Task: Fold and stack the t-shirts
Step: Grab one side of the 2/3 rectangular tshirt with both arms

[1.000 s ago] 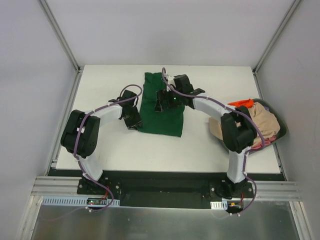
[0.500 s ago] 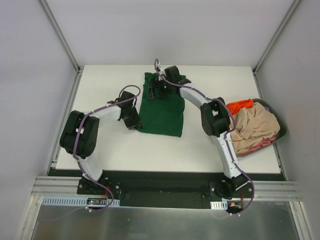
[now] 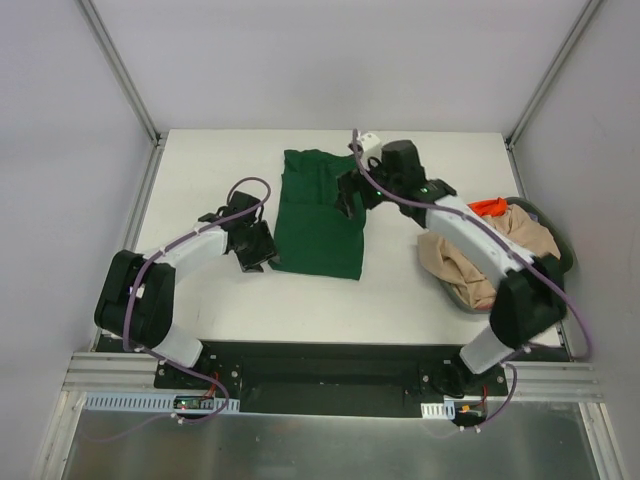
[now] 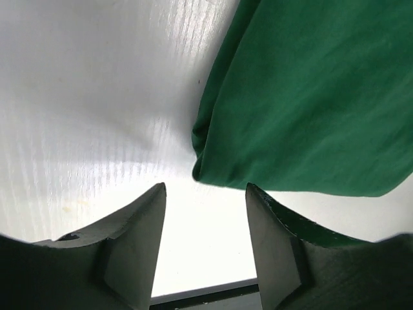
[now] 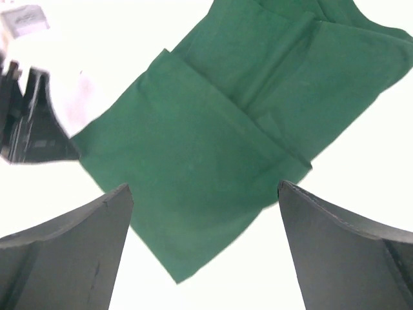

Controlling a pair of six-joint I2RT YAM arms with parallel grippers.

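Note:
A dark green t-shirt [image 3: 322, 215] lies folded into a long rectangle on the white table [image 3: 420, 290]. My left gripper [image 3: 257, 248] sits just off its near left corner, open, with only bare table between the fingers [image 4: 145, 219]; in the left wrist view the green t-shirt [image 4: 310, 97] ends just beyond the tips. My right gripper [image 3: 348, 196] hovers over the shirt's right edge, wide open and empty, with the green t-shirt [image 5: 213, 129] spread below its fingertips [image 5: 97, 226]. A beige t-shirt [image 3: 470, 265] and an orange one [image 3: 487, 206] are heaped at the right.
A dark round basket [image 3: 562, 250] at the table's right edge holds the heap of shirts, and the right arm's forearm crosses over it. Enclosure walls and metal posts ring the table. The left gripper [image 4: 204, 188] is well back from the table's front edge.
The right gripper has risen and moved right, to the shirt's right edge. The left gripper has slid left off the shirt's corner and opened wider.

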